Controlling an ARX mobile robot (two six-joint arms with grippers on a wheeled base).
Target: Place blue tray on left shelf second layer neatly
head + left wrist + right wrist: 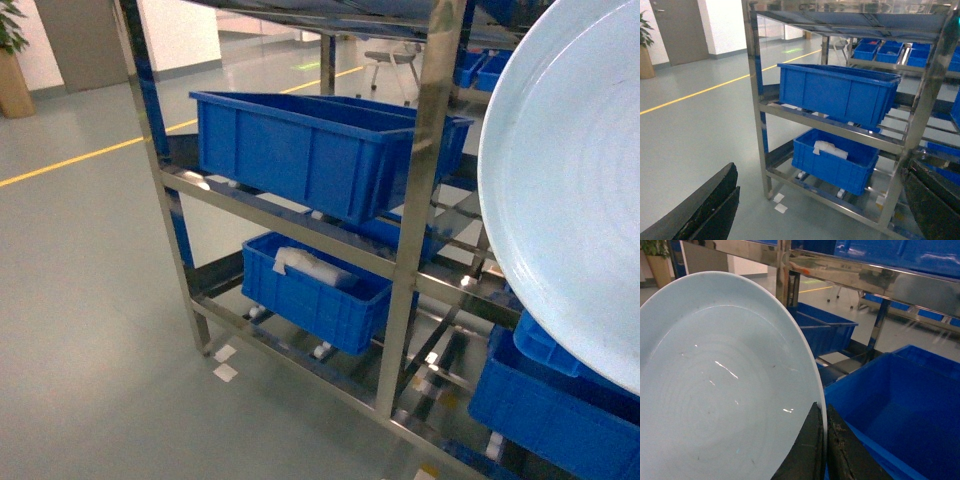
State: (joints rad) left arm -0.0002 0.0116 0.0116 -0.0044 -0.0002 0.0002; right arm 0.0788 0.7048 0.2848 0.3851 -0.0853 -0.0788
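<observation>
The blue tray (570, 180) is pale, glossy and round, and it hangs tilted on edge, filling the right of the head view. In the right wrist view my right gripper (823, 407) is shut on the blue tray's (715, 390) rim, one finger on each face. The left shelf (425, 150) is a polished steel rack standing left of the tray, and its top rail (840, 270) runs behind the tray's upper part. My left gripper (822, 172) is open and empty, facing the left shelf (757, 100) from a distance above the floor. Neither gripper shows in the head view.
A large dark-blue crate (300, 150) sits on the shelf's middle tier. A smaller crate (315, 290) holding a white bundle sits one tier below. More blue crates (550, 400) stand low at the right, one (900, 405) right beside the tray. Open grey floor (90, 320) lies left.
</observation>
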